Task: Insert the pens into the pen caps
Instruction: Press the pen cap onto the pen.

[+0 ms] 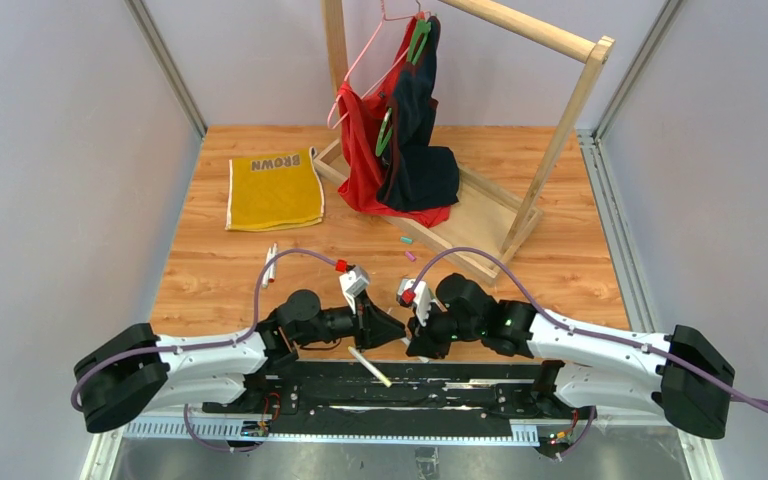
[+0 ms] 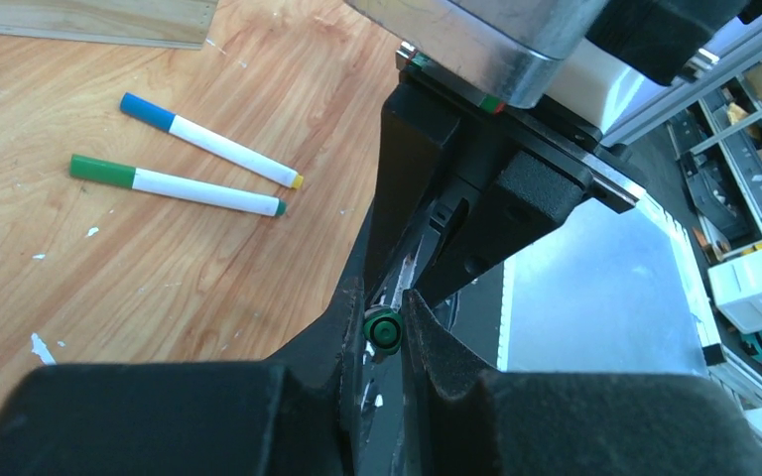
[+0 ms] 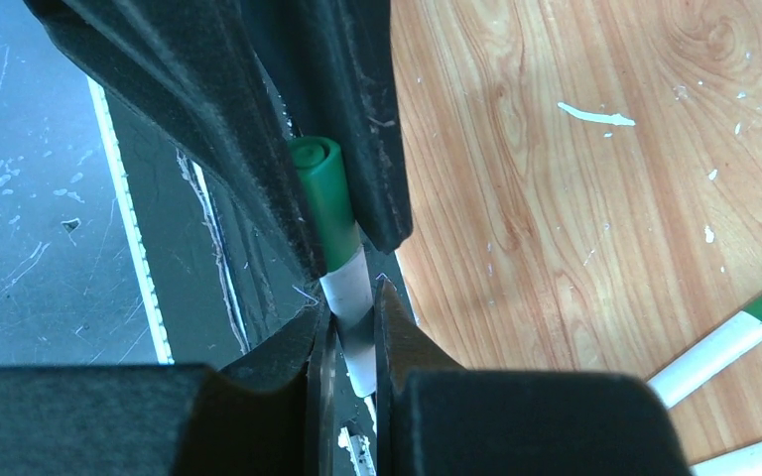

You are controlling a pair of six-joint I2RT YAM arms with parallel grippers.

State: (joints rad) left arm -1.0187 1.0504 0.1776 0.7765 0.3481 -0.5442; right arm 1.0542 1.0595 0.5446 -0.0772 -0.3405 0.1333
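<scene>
A white-barrelled pen [image 3: 347,297] is held between both grippers over the table's near edge. My right gripper [image 3: 352,302] is shut on its barrel. My left gripper [image 2: 387,315] is shut on the green pen cap [image 2: 385,330], which sits over the pen's far end [image 3: 317,193]. The two grippers meet tip to tip [image 1: 407,332]. Two capped pens lie on the wood, one blue-capped [image 2: 208,141] and one green-capped [image 2: 174,185]. Two more pens [image 1: 270,262] lie behind the left arm, and another [image 1: 370,367] lies on the black base. Two loose caps [image 1: 407,241] [image 1: 410,256] lie near the rack.
A wooden clothes rack [image 1: 550,150] stands at the back with red and navy garments [image 1: 400,150] hanging on it; its base frame [image 1: 480,215] reaches toward the middle. A folded yellow cloth [image 1: 274,190] lies at the back left. The black base rail [image 1: 460,390] runs along the near edge.
</scene>
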